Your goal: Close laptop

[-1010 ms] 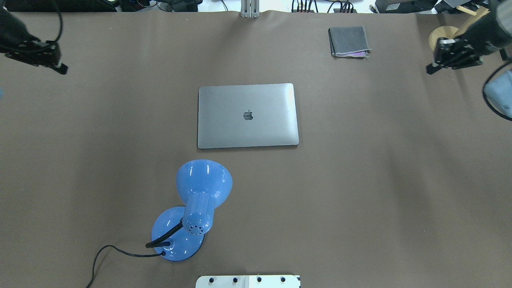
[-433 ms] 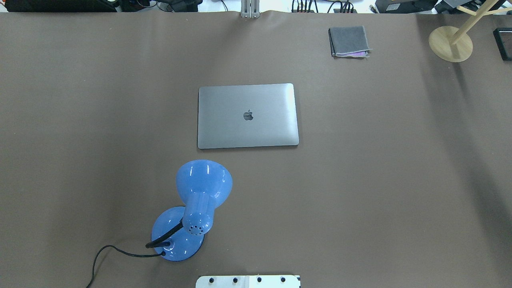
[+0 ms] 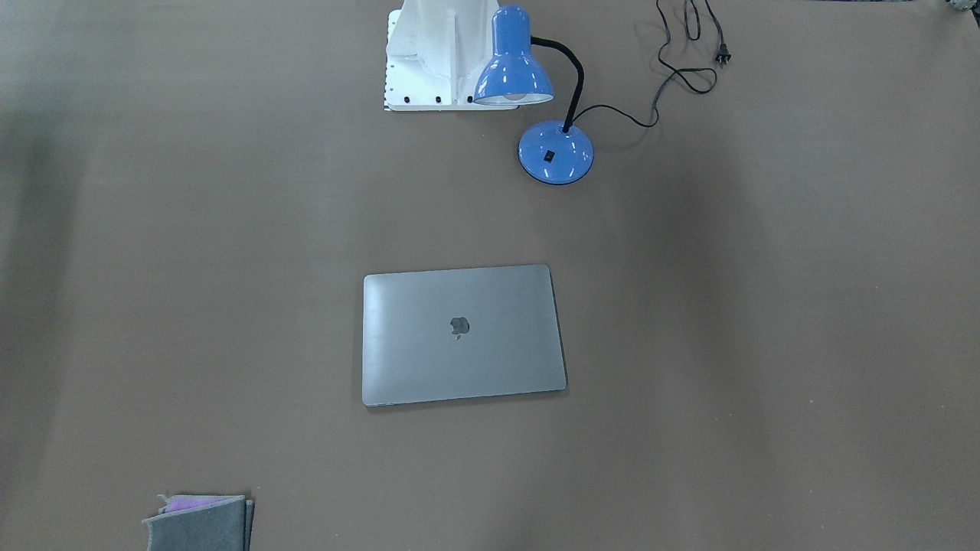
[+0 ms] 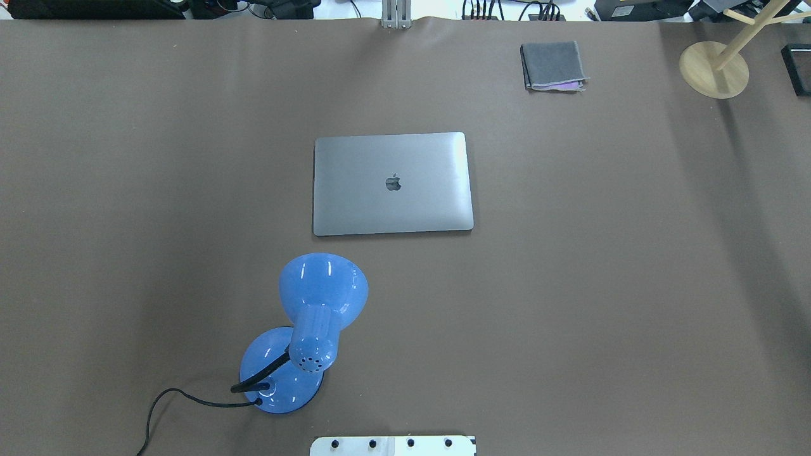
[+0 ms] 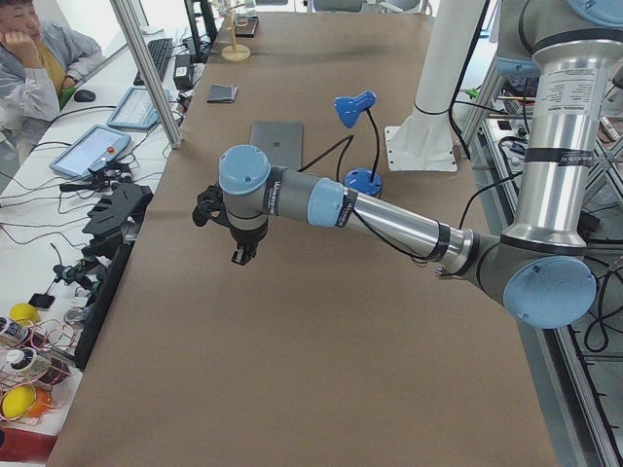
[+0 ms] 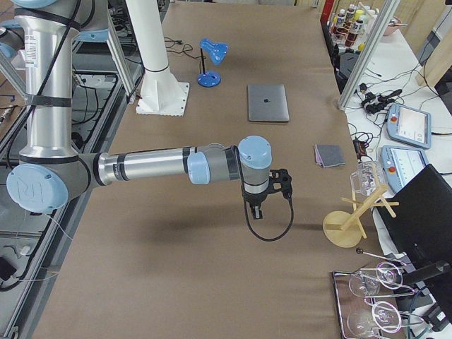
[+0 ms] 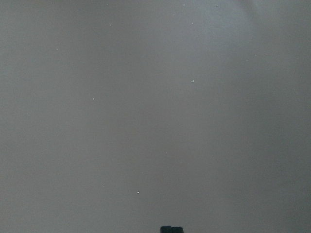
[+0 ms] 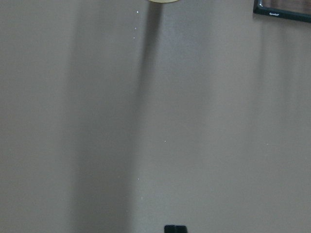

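The laptop (image 4: 393,183) lies flat in the middle of the brown table with its lid down and the apple logo up. It also shows in the front-facing view (image 3: 462,333), the left view (image 5: 276,136) and the right view (image 6: 268,103). My left gripper (image 5: 237,256) hangs over bare table far to the laptop's left. My right gripper (image 6: 256,211) hangs over bare table far to its right. Both are outside the overhead view. Each wrist view shows mostly bare table and its fingertips (image 7: 171,229) (image 8: 175,228) together at the bottom edge, holding nothing.
A blue desk lamp (image 4: 317,316) with a black cord stands in front of the laptop near the white robot base (image 4: 393,445). A folded grey cloth (image 4: 552,65) lies at the far right. A wooden stand (image 4: 713,68) is at the far right corner.
Both grippers, at the far left and far right edges of the overhead view a second ago, have moved out of that view. The laptop has not moved.
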Action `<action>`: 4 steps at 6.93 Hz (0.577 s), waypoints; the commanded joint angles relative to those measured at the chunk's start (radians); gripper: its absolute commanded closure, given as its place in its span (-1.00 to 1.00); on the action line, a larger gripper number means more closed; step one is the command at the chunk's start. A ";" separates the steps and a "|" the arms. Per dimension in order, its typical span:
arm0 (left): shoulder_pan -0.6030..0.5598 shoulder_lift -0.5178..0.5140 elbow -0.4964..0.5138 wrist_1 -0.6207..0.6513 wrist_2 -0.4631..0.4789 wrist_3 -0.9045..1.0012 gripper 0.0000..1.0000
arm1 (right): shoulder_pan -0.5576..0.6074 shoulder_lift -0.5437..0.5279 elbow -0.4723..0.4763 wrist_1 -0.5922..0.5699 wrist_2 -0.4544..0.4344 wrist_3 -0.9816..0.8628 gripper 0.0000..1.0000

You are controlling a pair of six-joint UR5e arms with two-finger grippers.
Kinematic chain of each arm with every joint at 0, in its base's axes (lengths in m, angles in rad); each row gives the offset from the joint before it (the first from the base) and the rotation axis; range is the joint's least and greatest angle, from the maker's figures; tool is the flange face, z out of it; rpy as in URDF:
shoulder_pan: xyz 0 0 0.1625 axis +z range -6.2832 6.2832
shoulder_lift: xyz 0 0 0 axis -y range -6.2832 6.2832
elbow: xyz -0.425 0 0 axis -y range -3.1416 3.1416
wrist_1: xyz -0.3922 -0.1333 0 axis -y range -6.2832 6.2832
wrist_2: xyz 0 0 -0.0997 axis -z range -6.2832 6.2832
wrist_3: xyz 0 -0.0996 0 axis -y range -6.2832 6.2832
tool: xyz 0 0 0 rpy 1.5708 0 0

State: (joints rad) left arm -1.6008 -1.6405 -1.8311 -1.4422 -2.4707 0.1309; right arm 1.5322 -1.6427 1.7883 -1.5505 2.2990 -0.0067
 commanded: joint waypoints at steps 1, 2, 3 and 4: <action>-0.046 0.011 -0.007 0.008 0.053 0.004 1.00 | -0.004 0.004 0.002 -0.026 -0.065 -0.007 1.00; -0.050 0.022 -0.005 0.011 0.053 0.004 1.00 | -0.004 0.004 0.003 -0.037 -0.064 -0.007 1.00; -0.050 0.025 -0.004 0.013 0.053 0.004 1.00 | -0.003 0.004 0.028 -0.071 -0.050 -0.007 1.00; -0.050 0.027 -0.001 0.014 0.053 0.003 1.00 | -0.003 0.003 0.073 -0.135 -0.050 -0.007 1.00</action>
State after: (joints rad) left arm -1.6491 -1.6173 -1.8342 -1.4302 -2.4188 0.1347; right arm 1.5289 -1.6387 1.8184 -1.6234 2.2452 -0.0137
